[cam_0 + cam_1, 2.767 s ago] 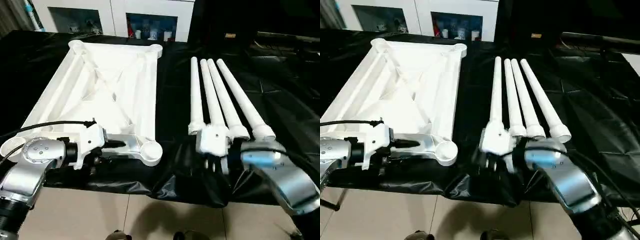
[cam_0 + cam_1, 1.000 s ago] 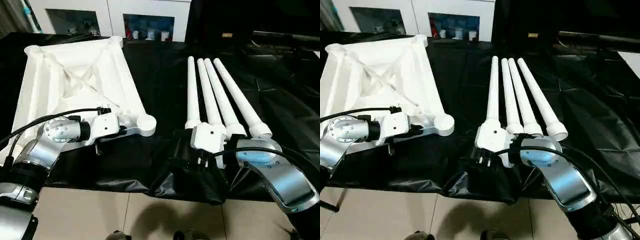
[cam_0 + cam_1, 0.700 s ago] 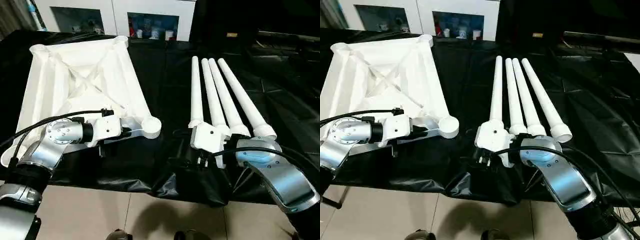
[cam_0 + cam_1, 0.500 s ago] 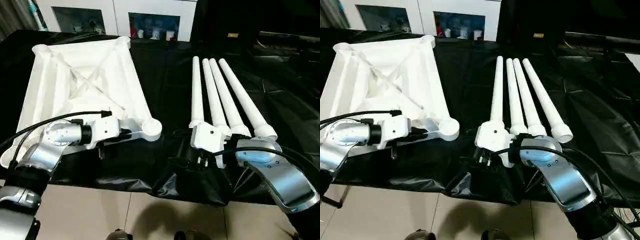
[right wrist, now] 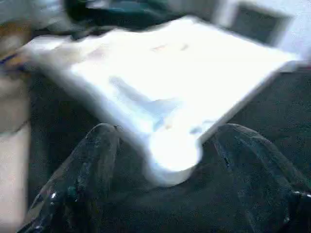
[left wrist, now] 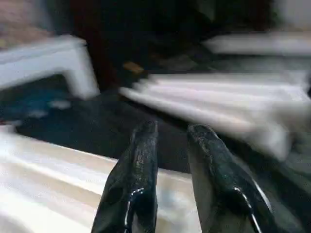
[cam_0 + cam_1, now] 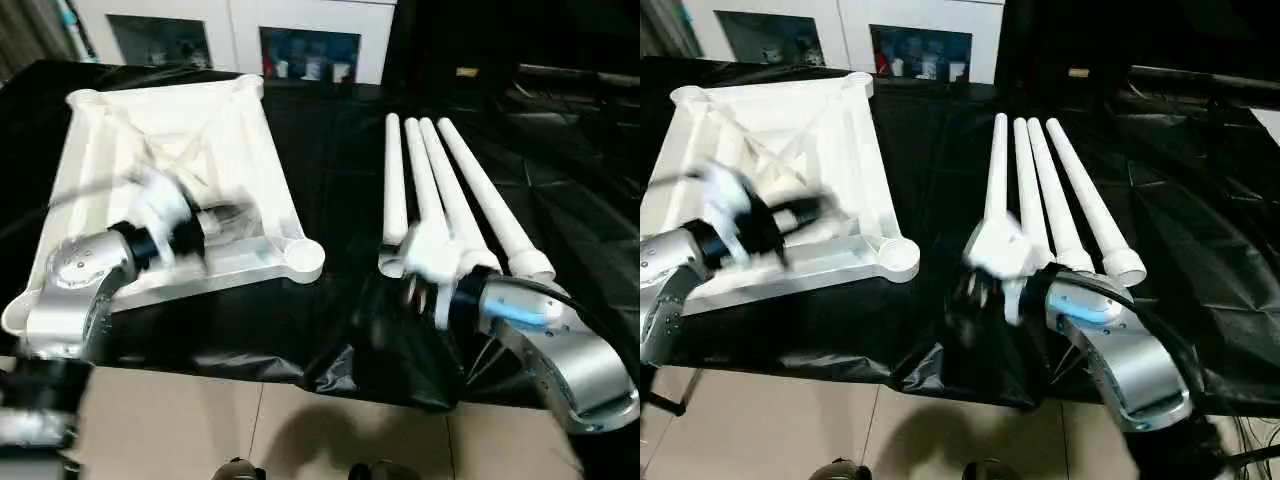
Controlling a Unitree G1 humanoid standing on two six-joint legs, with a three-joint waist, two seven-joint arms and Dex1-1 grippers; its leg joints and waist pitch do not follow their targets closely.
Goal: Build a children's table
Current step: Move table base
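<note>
The children's table lies in parts on a black cloth. The white tabletop point(image 7: 120, 160) rests ribbed side up at the left, its near right corner socket point(image 7: 303, 259) towards me. Four white legs point(image 7: 440, 180) lie side by side to its right. My left gripper point(image 6: 172, 128) hovers over the tabletop's near part point(image 7: 225, 218), its fingers a narrow gap apart with nothing between them. My right gripper point(image 5: 170, 128) stands open and empty at the legs' near flared ends point(image 7: 412, 292), facing the corner socket point(image 5: 175, 155).
The black cloth point(image 7: 330, 180) covers the whole work table and hangs in folds over its front edge point(image 7: 330, 370), with tiled floor point(image 7: 250, 430) below. White cabinets point(image 7: 230, 20) stand behind. Dark clutter point(image 7: 560, 80) sits at the back right.
My left gripper has let go of the tabletop's near edge, parted a little and lifted over the underside. My right gripper is still at the legs' near ends. The tabletop has shifted and turned on the cloth.
</note>
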